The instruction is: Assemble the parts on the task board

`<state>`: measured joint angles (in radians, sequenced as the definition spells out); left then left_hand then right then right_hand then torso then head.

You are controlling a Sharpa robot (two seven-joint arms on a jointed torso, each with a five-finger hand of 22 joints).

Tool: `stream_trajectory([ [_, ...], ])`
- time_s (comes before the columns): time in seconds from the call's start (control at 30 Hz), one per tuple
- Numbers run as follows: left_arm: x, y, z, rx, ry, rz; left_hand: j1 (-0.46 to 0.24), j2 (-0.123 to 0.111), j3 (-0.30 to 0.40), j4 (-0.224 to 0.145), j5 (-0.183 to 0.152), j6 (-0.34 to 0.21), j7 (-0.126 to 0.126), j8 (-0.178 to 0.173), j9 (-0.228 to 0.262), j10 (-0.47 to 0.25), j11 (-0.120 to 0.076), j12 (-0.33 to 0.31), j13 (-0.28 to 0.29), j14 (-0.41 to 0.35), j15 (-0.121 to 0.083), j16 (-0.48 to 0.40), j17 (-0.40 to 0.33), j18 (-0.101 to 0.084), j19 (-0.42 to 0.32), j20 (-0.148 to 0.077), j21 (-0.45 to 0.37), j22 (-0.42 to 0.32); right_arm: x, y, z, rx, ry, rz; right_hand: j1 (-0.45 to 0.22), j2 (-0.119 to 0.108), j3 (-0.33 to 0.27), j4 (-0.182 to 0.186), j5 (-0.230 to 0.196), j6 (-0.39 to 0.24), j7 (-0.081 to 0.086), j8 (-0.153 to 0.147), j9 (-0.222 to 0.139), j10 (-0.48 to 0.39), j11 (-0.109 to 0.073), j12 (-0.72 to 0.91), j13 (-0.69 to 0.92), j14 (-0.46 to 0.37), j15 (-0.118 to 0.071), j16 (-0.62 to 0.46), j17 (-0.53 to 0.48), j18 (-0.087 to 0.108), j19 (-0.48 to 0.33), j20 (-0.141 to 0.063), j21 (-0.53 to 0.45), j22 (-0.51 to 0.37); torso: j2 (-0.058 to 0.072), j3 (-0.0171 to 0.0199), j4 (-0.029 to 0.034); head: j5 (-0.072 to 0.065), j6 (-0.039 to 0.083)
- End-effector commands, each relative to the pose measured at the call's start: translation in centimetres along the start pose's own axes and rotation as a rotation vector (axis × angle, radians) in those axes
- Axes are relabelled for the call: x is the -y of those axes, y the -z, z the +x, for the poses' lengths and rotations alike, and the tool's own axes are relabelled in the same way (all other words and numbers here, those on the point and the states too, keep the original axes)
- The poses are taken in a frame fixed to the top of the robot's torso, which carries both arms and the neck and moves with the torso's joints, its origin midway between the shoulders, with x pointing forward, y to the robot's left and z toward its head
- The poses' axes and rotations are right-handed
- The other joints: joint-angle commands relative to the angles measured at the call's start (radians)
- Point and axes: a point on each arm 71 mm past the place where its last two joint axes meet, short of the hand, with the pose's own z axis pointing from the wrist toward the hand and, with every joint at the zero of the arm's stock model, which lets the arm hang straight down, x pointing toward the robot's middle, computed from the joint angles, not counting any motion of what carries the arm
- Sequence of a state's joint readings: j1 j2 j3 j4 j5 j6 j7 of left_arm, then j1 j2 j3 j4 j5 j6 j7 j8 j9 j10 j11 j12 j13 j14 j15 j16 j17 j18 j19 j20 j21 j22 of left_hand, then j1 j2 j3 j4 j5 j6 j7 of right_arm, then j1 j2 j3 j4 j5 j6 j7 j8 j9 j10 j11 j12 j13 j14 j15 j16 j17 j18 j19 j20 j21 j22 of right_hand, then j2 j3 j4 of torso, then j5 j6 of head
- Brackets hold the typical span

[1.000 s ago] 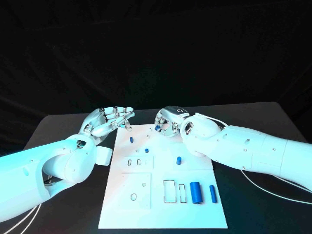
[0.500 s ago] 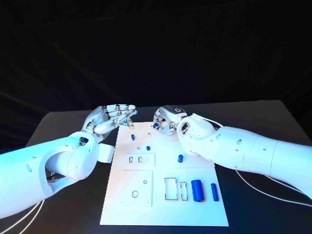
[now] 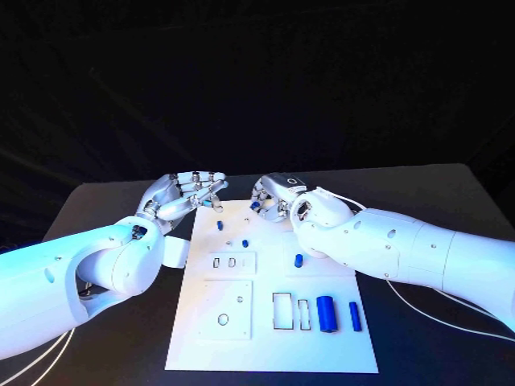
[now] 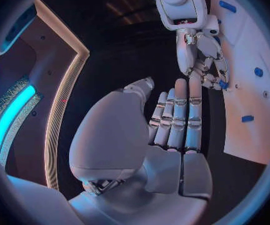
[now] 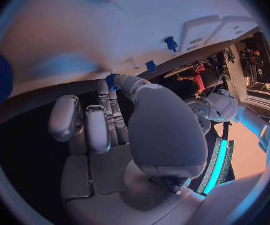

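task board (image 3: 275, 322): white plate lying mid-table, both hands at its far end.
right hand (image 3: 278, 197): pinching a small blue part (image 5: 111, 80) at its fingertips, over the board's far edge.
left hand (image 3: 188, 193): fingers apart, holding nothing, beside the board's far left corner.

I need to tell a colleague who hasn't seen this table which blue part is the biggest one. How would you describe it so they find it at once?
Start at the white task board in the middle of the black table and go to its near right corner. Two blue cylinders lie there side by side, lengthwise; the big blue cylinder is the left one, next to the thinner blue cylinder, and clearly fatter.
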<state>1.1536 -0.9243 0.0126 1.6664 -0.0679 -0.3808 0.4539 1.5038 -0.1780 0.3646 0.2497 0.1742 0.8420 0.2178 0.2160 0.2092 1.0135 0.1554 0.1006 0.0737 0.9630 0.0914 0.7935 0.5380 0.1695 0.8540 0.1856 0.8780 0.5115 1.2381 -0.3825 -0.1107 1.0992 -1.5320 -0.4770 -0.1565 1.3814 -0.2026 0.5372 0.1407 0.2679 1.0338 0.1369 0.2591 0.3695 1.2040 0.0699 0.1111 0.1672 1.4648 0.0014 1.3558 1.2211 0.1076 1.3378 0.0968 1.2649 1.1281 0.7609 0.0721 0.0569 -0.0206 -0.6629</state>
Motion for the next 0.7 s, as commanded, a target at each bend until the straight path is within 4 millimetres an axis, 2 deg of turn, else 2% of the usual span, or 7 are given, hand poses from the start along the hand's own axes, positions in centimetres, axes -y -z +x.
stream_trajectory([
  [0.03, 0.13, -0.08, 0.24, -0.019, 0.012, 0.006, 0.007, -0.001, 0.003, 0.001, -0.006, -0.006, -0.002, 0.004, 0.001, 0.003, 0.003, -0.006, 0.001, -0.010, 0.000, 0.003, 0.001, 0.012, -0.009, 0.001, 0.002, 0.001, -0.13, -0.04, 0.14, 0.001, -0.001, 0.000, -0.007, 0.000, 0.002, 0.001, 0.003, 0.006, -0.001, 0.006, -0.001, 0.006, 0.003, -0.001, 0.001, 0.043, -0.008, 0.005, 0.001, -0.017, 0.003, 0.002, 0.005, 0.001, 0.001, -0.0001, 0.0009, 0.000, 0.000],
  [0.3, 0.11, -0.12, 0.25, -0.019, 0.012, 0.005, 0.007, -0.001, 0.005, 0.000, -0.006, -0.005, -0.003, 0.004, 0.002, 0.003, 0.003, -0.006, 0.001, -0.011, 0.000, 0.005, 0.001, 0.012, -0.012, 0.001, 0.007, 0.004, -0.39, -0.19, 0.27, -0.011, -0.001, -0.002, -0.011, -0.001, 0.003, 0.002, 0.003, 0.002, -0.001, 0.006, 0.001, 0.005, 0.003, -0.003, 0.000, 0.043, -0.007, 0.007, 0.003, -0.018, 0.003, 0.002, 0.007, 0.004, 0.002, 0.0002, -0.0010, 0.003, 0.000],
  [0.7, 0.08, -0.16, 0.29, -0.020, 0.013, 0.005, 0.007, -0.001, 0.005, 0.000, -0.006, -0.005, -0.003, 0.004, 0.002, 0.003, 0.003, -0.006, 0.001, -0.011, 0.000, 0.005, 0.001, 0.012, -0.012, 0.001, 0.007, 0.004, -0.54, -0.51, 0.69, -0.054, 0.008, 0.011, -0.029, -0.016, 0.004, 0.007, 0.003, -0.023, 0.007, -0.003, 0.008, -0.016, 0.011, -0.018, -0.004, 0.041, -0.001, 0.009, -0.002, -0.016, -0.006, 0.006, -0.001, -0.004, 0.003, 0.0002, 0.0004, 0.002, -0.003],
])
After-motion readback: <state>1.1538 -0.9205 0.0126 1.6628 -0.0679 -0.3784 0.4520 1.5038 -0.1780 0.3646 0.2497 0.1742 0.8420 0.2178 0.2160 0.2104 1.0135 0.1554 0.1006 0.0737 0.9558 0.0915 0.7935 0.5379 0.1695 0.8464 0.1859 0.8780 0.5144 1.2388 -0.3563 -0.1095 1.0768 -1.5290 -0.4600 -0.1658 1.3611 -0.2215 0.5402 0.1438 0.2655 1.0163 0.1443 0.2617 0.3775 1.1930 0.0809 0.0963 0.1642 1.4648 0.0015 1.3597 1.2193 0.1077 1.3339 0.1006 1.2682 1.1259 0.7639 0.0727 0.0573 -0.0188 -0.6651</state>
